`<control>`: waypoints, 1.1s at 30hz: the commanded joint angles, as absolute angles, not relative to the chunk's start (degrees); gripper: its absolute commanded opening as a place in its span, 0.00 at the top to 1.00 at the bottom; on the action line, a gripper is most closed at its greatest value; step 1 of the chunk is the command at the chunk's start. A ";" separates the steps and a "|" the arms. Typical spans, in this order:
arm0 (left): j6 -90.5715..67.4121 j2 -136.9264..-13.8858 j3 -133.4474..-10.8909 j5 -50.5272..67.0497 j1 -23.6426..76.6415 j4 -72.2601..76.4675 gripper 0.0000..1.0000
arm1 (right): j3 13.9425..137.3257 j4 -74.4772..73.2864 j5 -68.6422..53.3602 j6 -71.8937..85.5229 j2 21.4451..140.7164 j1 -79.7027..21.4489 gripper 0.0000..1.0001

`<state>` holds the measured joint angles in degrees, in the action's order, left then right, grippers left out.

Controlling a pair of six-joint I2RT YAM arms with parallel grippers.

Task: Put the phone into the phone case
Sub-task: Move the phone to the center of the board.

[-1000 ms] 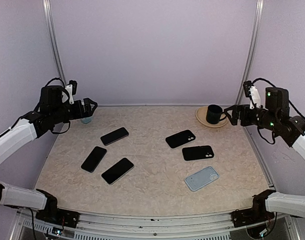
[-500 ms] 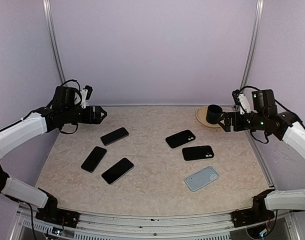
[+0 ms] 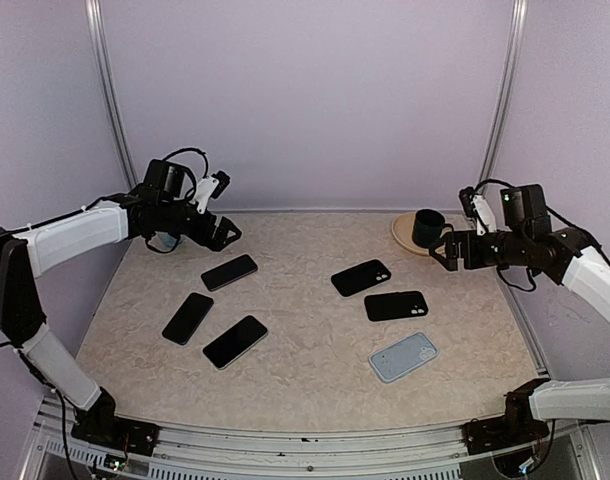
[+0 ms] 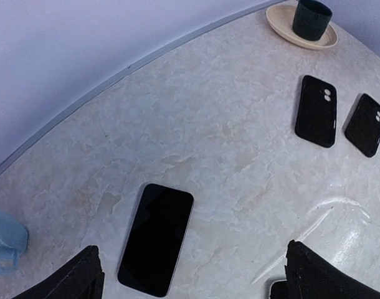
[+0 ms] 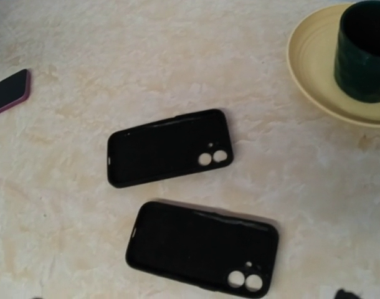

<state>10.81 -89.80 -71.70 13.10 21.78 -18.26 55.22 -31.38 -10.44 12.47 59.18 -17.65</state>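
**Both claws hanging wide over phones and empty cases**

At the lower right of the top view, a light blue rectangular phone case (image 3: 403, 357) is lying flat on the marbled beige surface (image 3: 305, 390), well apart from everything else. Left of centre, three phones are lying flat in a loose cluster. The nearest black rectangular phone (image 3: 235, 342) has the middle black phone (image 3: 188, 318) just beside it on its left, and the far black phone (image 3: 229, 272) is lying higher in the frame. Right of centre, the nearer black soft phone case (image 3: 396, 305) and the farther black phone case (image 3: 361, 277) are lying close together without touching. The surface is showing through their camera cut-outs, and all three cases are lying empty.

The left claw (image 3: 225, 237) is hovering at the upper left, just beyond the far black phone, its jaws standing wide and gripping nothing. The right claw (image 3: 437, 256) is hovering at the right, beyond both black cases, equally wide and empty.

At the upper right, a dark green mug (image 3: 426, 228) is standing upright on a pale yellow round plate (image 3: 403, 240).
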 commanded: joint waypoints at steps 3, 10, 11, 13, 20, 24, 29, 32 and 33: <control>22.88 -99.22 -79.50 15.47 20.12 -25.04 0.01 | 53.62 -28.94 -13.53 13.86 59.33 -16.96 0.00; 24.83 -110.65 -91.58 18.04 17.51 -32.82 0.01 | 52.18 -27.86 -15.22 14.60 59.06 -16.96 0.00; 24.77 -111.84 -92.85 18.49 17.19 -33.52 0.01 | 51.96 -27.87 -15.40 14.67 59.06 -16.96 0.00; 25.77 -114.22 -93.49 17.67 16.95 -33.89 0.01 | 51.66 -27.88 -15.58 14.81 58.81 -16.96 0.00; 27.27 -121.71 -95.83 16.90 16.70 -36.02 0.01 | 50.24 -27.41 -16.35 15.23 58.63 -17.01 0.00; 27.16 -126.12 -98.80 15.92 16.71 -37.75 0.01 | 49.50 -26.96 -17.06 15.61 58.99 -16.96 0.00; 28.08 -128.93 -101.46 15.80 16.69 -38.32 0.01 | 48.65 -26.61 -18.16 16.24 59.87 -16.96 0.00; 28.37 -130.42 -102.28 17.10 16.15 -39.07 0.01 | 48.44 -26.59 -18.37 16.48 60.10 -16.96 0.00; 28.50 -130.74 -102.30 17.29 16.04 -39.19 0.01 | 48.39 -26.62 -18.20 16.54 60.10 -16.96 0.00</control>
<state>27.16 -129.05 -100.07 16.10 16.69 -37.76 49.30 -27.86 -17.26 15.77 59.70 -17.65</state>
